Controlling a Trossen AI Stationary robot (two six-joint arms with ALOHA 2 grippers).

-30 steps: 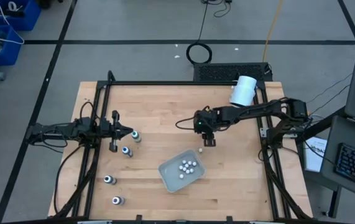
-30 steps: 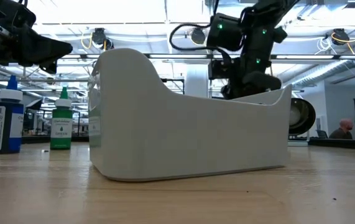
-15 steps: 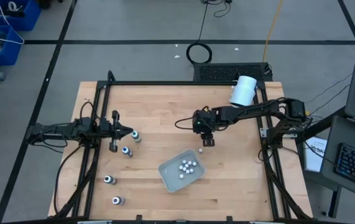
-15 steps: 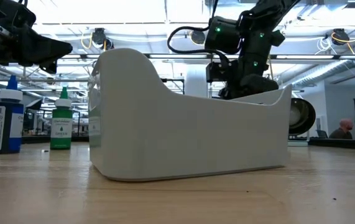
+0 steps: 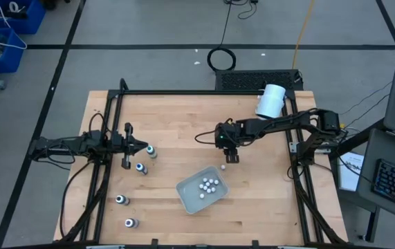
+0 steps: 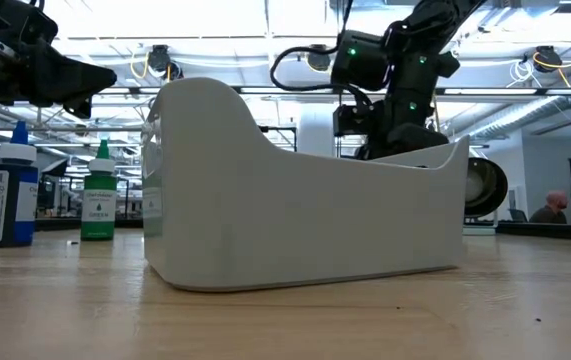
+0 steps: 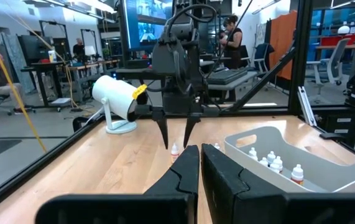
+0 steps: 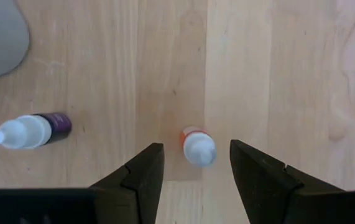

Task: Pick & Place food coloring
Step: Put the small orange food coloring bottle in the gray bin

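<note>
Wooden table [image 5: 176, 131] with grey tray [image 5: 185, 188], four dark bottles [image 5: 141, 168], two small loose bottles [image 8: 198, 147].

floor [image 5: 149, 28]: grey, dark lines | blue bins [image 5: 3, 31] | ceiling lights [image 6: 115, 15] | desks [image 7: 53, 68]

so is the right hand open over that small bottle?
Open: the right hand hovers above the upright orange-collared bottle, fingers spread either side, not touching.

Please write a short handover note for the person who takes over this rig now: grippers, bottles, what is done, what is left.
Right gripper: open, above a small upright bottle on the table beside the tray; nothing held.
Left gripper: shut, empty, waiting at the table's left.
Done: several small bottles are in the tray.
Left: that upright bottle, another standing upright nearby, and four dark bottles on the left side.
</note>
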